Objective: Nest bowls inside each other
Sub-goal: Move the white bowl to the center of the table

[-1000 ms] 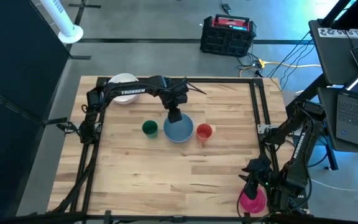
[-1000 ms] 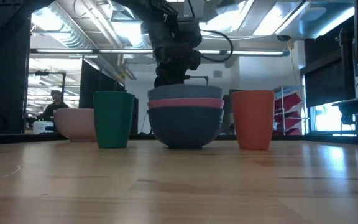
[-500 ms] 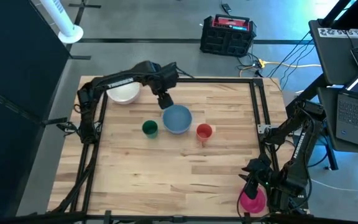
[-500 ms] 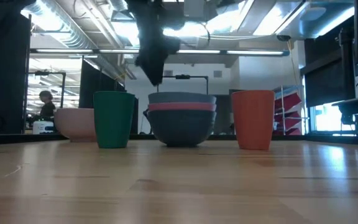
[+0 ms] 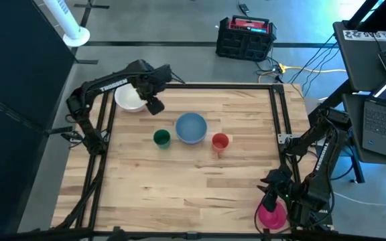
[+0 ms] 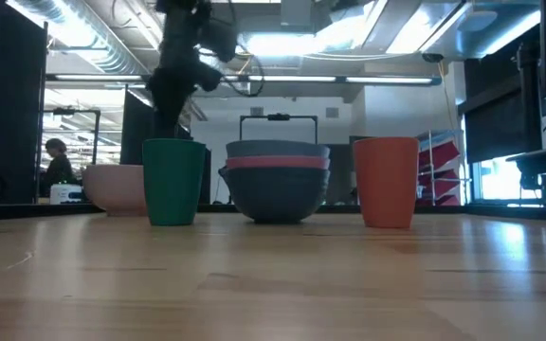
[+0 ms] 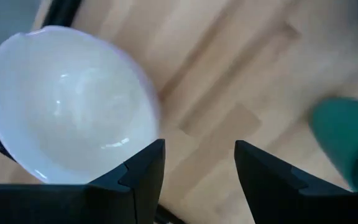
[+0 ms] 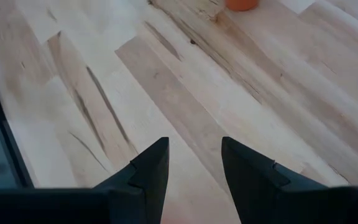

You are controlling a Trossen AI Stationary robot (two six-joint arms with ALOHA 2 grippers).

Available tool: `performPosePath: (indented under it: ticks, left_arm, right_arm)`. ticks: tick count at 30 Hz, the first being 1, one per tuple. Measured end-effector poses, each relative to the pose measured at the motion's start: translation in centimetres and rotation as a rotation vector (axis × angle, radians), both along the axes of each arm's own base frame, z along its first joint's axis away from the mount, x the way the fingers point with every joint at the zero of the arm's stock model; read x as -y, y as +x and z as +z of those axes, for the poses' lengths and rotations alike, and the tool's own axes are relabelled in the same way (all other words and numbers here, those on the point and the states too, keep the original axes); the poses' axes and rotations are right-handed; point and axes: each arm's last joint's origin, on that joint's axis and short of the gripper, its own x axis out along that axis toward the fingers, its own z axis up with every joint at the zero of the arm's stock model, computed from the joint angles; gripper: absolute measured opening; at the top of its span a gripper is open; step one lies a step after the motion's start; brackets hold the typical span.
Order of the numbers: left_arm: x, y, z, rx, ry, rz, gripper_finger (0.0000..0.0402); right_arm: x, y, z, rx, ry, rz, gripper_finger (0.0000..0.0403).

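Note:
A stack of three bowls (image 5: 191,127) stands mid-table: light blue on top, pale pink in the middle (image 6: 278,162), dark blue at the bottom (image 6: 281,194). The white bowl (image 5: 129,99) rests on its base at the far left corner. My left gripper (image 5: 154,104) hangs open above the table just right of the white bowl (image 7: 67,106), its fingers pointing down. The magenta bowl (image 5: 272,216) sits at the near right corner. My right gripper (image 5: 272,191) waits open over it, with bare wood showing between its fingers (image 8: 151,174).
A green cup (image 5: 161,138) stands left of the stack and a red cup (image 5: 220,141) right of it. Black frame rails (image 5: 273,107) run along the table's sides. Bare wood spreads across the near half (image 5: 179,194).
My left gripper has left the stack and travelled toward the table's far left corner, rising a little, until it hangs beside the white bowl. The three stacked bowls have shifted a little toward the table's far side.

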Motion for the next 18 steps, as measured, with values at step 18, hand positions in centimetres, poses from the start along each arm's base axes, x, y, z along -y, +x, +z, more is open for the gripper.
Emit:
performPosePath:
  ticks: [18]
  left_arm:
    - [-2.4, -4.0, -4.5, -0.032, -0.026, -0.022, 0.0178]
  right_arm:
    - [1.0, 2.3, 0.1, -0.029, 0.060, -0.121, 0.0136]
